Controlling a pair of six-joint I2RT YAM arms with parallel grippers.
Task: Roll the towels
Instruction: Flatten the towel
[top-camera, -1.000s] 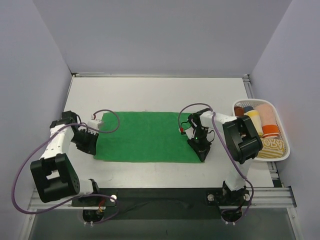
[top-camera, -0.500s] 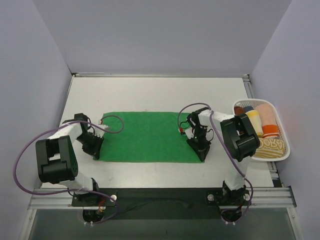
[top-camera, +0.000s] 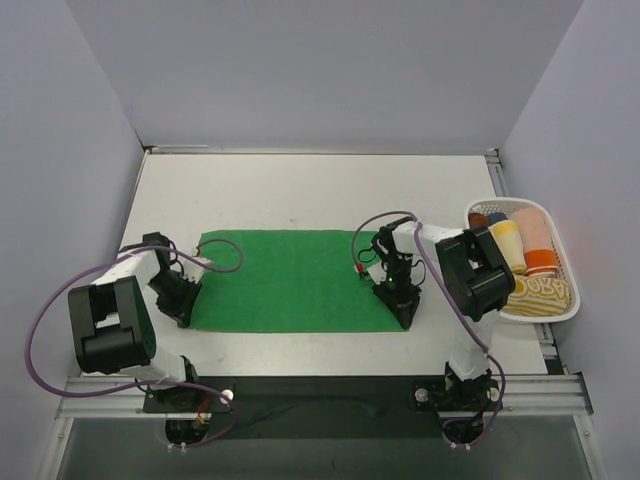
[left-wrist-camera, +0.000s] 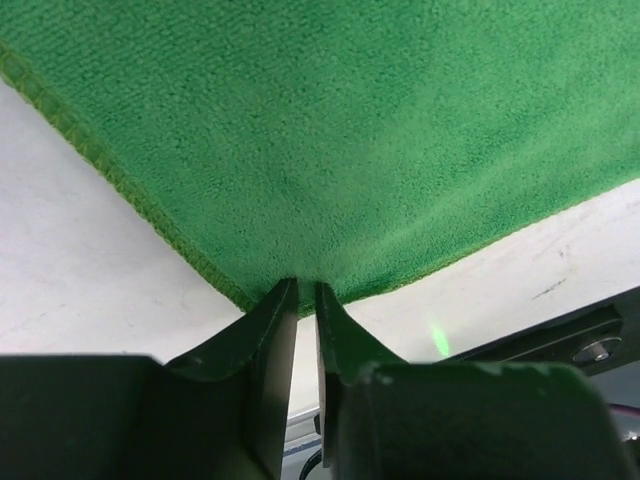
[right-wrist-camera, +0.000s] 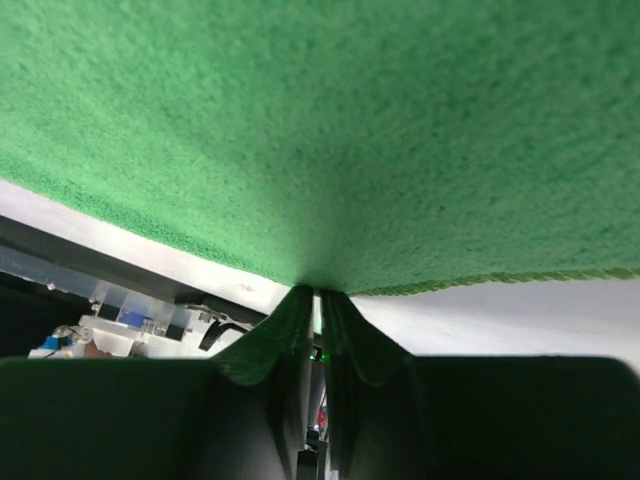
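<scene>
A bright green towel (top-camera: 290, 280) lies spread flat in the middle of the table. My left gripper (top-camera: 184, 311) sits at its near-left corner. In the left wrist view the towel (left-wrist-camera: 350, 130) fills the top, and the left gripper (left-wrist-camera: 300, 287) is shut, pinching its hemmed edge. My right gripper (top-camera: 403, 313) is at the near-right corner. The right wrist view shows the right gripper (right-wrist-camera: 320, 292) shut on the edge of the towel (right-wrist-camera: 350, 130). A pale yellow rolled towel (top-camera: 508, 245) lies in the basket.
A white slatted basket (top-camera: 575, 305) stands at the table's right edge with several rolled cloths in it. The metal rail (top-camera: 320, 385) with both arm bases runs along the near edge. Grey walls close off the left, back and right.
Both grippers have drawn toward the near edge, and the green towel has shifted a little nearer with them. The left forearm has swung in closer to its base.
</scene>
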